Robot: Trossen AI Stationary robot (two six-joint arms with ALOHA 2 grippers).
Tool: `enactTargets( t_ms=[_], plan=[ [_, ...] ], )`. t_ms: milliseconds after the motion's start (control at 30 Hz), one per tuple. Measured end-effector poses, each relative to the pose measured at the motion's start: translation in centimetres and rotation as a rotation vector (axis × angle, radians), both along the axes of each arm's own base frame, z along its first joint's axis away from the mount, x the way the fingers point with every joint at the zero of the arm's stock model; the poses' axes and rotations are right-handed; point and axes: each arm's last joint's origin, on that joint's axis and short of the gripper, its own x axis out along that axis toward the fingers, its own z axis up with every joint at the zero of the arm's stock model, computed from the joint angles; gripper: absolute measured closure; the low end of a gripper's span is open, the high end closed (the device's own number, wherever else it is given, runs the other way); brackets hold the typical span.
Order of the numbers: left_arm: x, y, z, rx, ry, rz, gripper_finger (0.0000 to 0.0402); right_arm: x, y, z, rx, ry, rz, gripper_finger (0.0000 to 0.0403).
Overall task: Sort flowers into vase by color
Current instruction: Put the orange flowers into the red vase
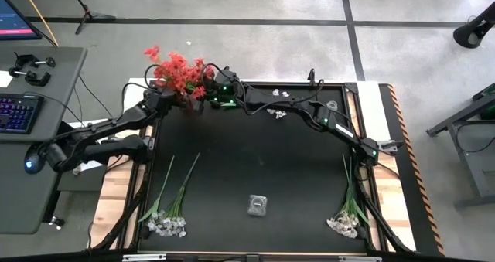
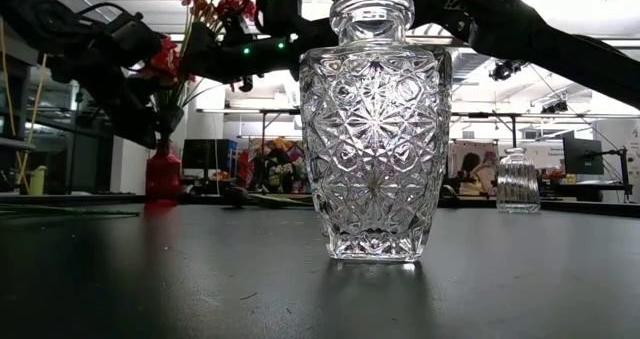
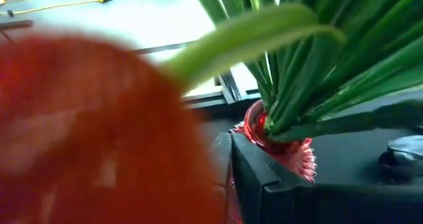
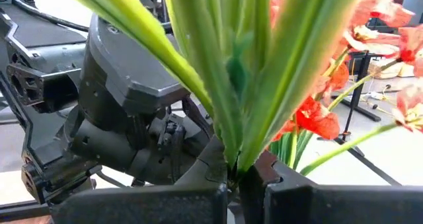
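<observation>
A red vase [image 2: 163, 171] stands at the table's far left corner with a bunch of red flowers [image 1: 178, 70] upright in it; their green stems [image 3: 291, 85] enter its mouth. My right gripper [image 4: 236, 174] reaches level across the table's far side and is shut on these stems. My left gripper [image 1: 170, 101] is beside the vase on its left, shut; a blurred red blossom [image 3: 86, 131] covers the left of its wrist view and hides part of the gripper. White flowers [image 1: 166, 222] lie flat at the near left, and more white flowers [image 1: 345, 218] at the near right. My right gripper pinches several green stems of the red flowers [image 4: 232, 159] between its two fingers, above the vase's mouth. The fingers come level from the table's right and lie across the upright stems. My left gripper: the blossom hides part of it, so I cannot tell whether it touches anything.
A tall clear cut-glass vase [image 2: 375, 129] stands mid-table toward the near edge. A smaller clear vase [image 2: 517, 180] stands at the far right. Small white bits [image 1: 278, 112] lie near the far edge. A desk with a keyboard [image 1: 17, 111] is to the table's left.
</observation>
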Motion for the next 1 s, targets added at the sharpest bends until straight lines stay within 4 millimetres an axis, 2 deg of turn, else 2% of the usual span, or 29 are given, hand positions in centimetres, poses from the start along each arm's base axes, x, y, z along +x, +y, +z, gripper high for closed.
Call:
enactTargets(
  t_ms=[67, 233, 500, 833, 1000],
  plan=[
    [0.0, -0.1, 0.1, -0.002, -0.005, -0.03, 0.0401, 0.0, 0.0, 0.0, 0.0, 0.0, 0.004, 0.0403],
    [0.7, -0.3, 0.3, 0.022, -0.032, -0.314, 0.0401, -0.1, -0.3, -0.3, 0.01, 0.035, -0.001, 0.0403],
    [0.4, 0.0, 0.3, 0.022, -0.027, -0.294, 0.0401, -0.3, -0.8, -0.7, 0.025, 0.085, -0.022, 0.0403],
    [0.5, 0.0, 0.3, 0.024, 0.013, -0.387, 0.0401, -0.8, -1.3, -1.5, 0.109, 0.185, -0.036, 0.0403],
    [0.5, -0.1, 0.4, 0.036, 0.016, -0.393, 0.0401, -1.0, -2.0, -1.8, 0.171, 0.187, -0.114, 0.0403]
  ],
)
